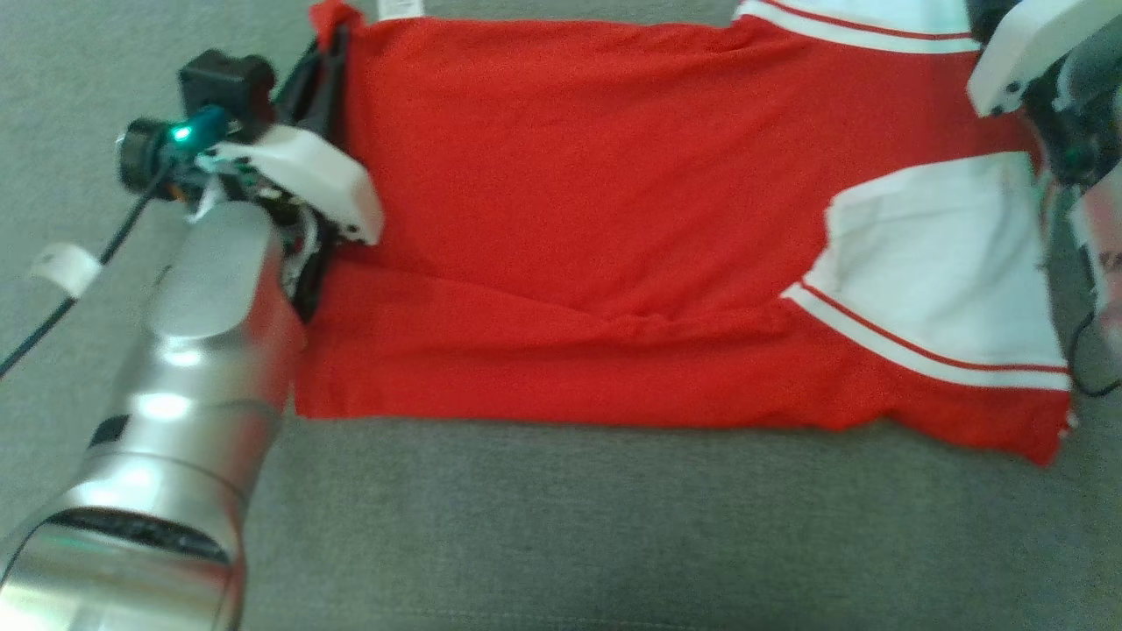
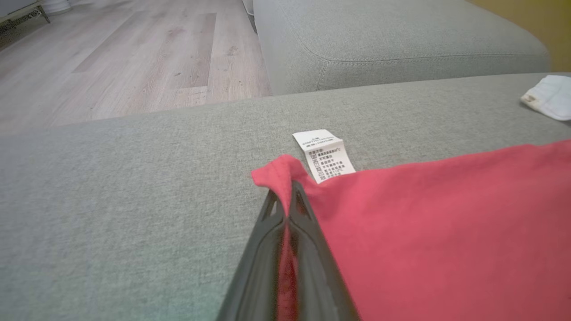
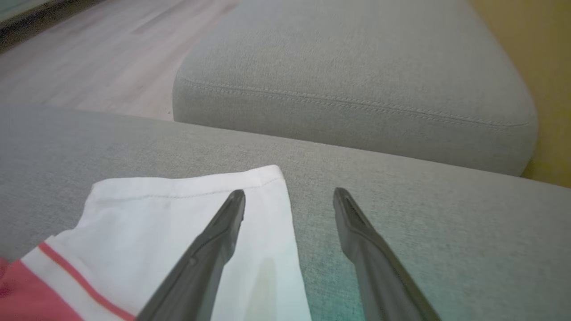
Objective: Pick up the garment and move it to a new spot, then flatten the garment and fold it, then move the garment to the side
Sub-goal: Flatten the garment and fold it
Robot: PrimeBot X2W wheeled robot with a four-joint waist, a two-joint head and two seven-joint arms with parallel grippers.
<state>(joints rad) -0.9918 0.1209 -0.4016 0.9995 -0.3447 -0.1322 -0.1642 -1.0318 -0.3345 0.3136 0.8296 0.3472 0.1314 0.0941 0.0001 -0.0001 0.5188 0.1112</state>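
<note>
The garment (image 1: 570,228) is a red shirt with white sleeves, spread flat on the grey cushion (image 1: 614,526). My left gripper (image 1: 331,44) is shut on the garment's far left corner, at the hem. In the left wrist view that gripper (image 2: 289,189) pinches red cloth (image 2: 446,232) beside a white care label (image 2: 324,156). My right gripper (image 3: 289,196) is open, one finger over the white sleeve's (image 3: 178,223) cuff edge and the other over bare cushion. In the head view the right arm's wrist (image 1: 1043,70) hangs over the far right sleeve.
A second grey cushion (image 2: 401,40) stands beyond this one, with wooden floor (image 2: 125,58) to its left and a yellow wall (image 3: 553,80) at the right. A black cable (image 1: 79,280) with a white tag trails off my left arm.
</note>
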